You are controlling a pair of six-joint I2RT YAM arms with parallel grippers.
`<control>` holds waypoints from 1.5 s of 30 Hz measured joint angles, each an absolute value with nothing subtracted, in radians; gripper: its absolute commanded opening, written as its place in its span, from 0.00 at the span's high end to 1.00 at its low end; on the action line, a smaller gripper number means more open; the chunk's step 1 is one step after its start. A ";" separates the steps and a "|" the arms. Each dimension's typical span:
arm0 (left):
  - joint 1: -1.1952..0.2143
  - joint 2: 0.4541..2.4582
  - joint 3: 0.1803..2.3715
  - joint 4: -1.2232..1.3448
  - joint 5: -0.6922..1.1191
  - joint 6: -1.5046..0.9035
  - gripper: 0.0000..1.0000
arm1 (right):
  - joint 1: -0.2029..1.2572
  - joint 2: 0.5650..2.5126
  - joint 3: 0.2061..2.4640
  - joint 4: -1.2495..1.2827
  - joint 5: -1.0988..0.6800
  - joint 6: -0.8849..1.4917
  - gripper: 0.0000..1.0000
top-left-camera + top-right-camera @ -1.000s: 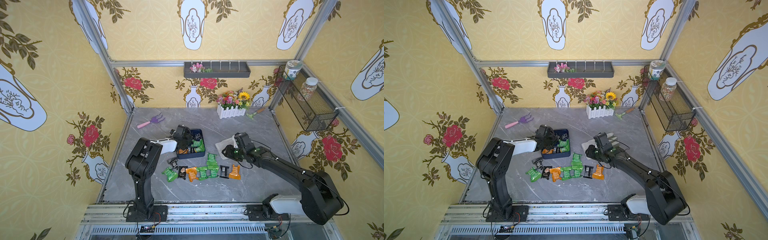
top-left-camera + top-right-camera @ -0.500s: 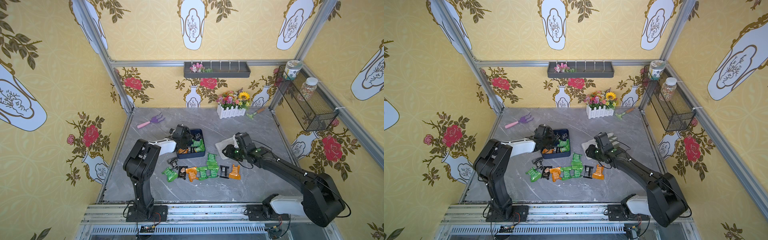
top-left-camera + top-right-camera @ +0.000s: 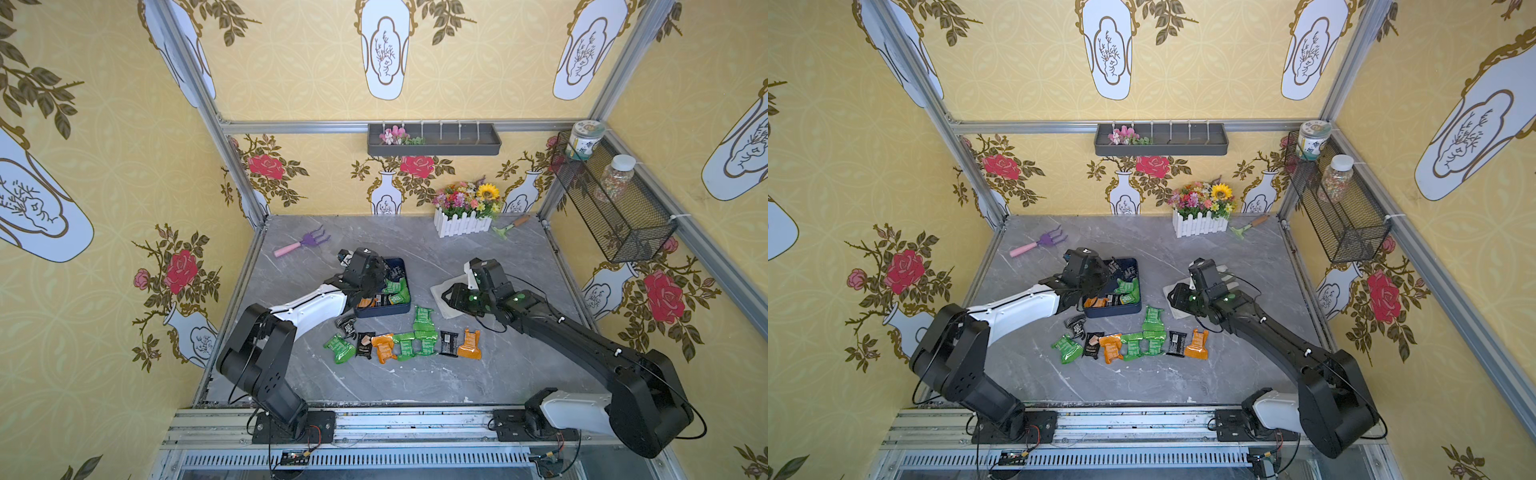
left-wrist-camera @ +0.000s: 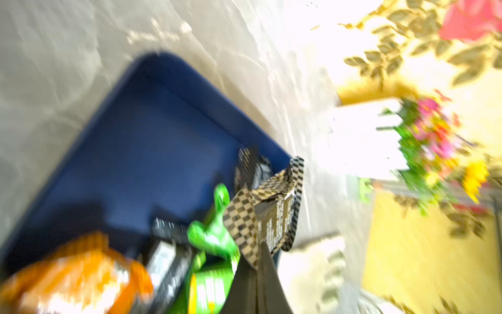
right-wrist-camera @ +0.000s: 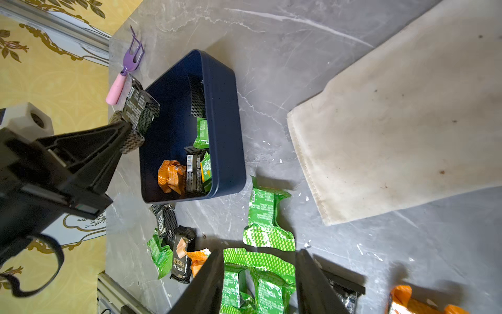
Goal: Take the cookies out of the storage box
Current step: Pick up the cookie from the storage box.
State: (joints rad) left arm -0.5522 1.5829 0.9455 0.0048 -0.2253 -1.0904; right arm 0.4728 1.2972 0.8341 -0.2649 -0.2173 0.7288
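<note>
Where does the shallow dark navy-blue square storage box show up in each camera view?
Both top views: the shallow dark navy-blue square storage box sits near the picture's centre.
Left wrist: blurred, it fills the left and middle of the picture.
Right wrist: up and left of centre.
Shared landmark: the crumpled orange foil packet lying inside the box, seen in every view.

Black arms (image 3: 582, 336), white shells (image 3: 311, 309), green lights (image 3: 472, 297)

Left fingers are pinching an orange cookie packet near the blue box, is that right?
Not quite: the packet is black, not orange. The left fingers are pinching a black cookie packet near the blue box, as the right wrist view shows.
</note>
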 measured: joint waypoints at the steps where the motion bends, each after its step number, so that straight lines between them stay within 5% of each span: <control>1: -0.559 1.562 0.931 0.002 -0.228 -1.089 1.00 | 0.475 1.306 0.846 -0.266 -0.220 0.728 0.53; 22: -0.569 0.828 0.514 -0.016 -0.202 -0.995 1.00 | 0.699 1.503 1.034 -0.205 -0.261 0.730 0.52; 33: -0.560 0.620 0.420 -0.030 -0.206 -1.022 1.00 | 0.783 1.595 1.101 -0.116 -0.298 0.742 0.49; 45: -0.557 0.479 0.261 0.134 -0.125 -1.065 1.00 | 0.785 1.645 1.116 0.088 -0.416 0.786 0.21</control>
State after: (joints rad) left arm -0.5571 0.4789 0.2611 0.1337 -0.1253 -1.0649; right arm 0.7845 1.6455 1.1164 0.0879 -0.4164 0.7860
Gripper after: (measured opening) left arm 0.065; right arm 0.770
